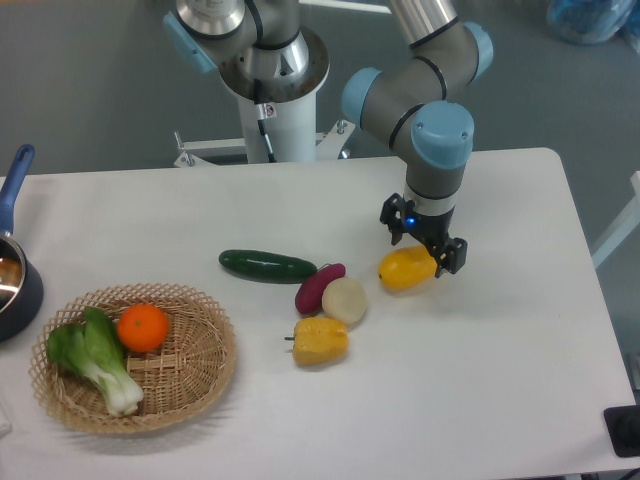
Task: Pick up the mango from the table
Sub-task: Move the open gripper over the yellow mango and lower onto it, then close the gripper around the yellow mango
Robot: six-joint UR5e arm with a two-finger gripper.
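Note:
The mango (404,270) is a glossy yellow-orange oval lying on the white table (500,380), right of centre. My gripper (422,246) hangs open directly over the mango's right end, one finger behind it and one at its right tip. The fingers straddle that end and hide part of it. I cannot tell whether they touch the fruit.
Left of the mango lie a pale round vegetable (344,299), a purple sweet potato (318,287), a yellow pepper (320,341) and a dark cucumber (267,265). A wicker basket (195,375) at front left holds an orange (142,327) and bok choy (95,358). A pot (12,270) sits at the left edge.

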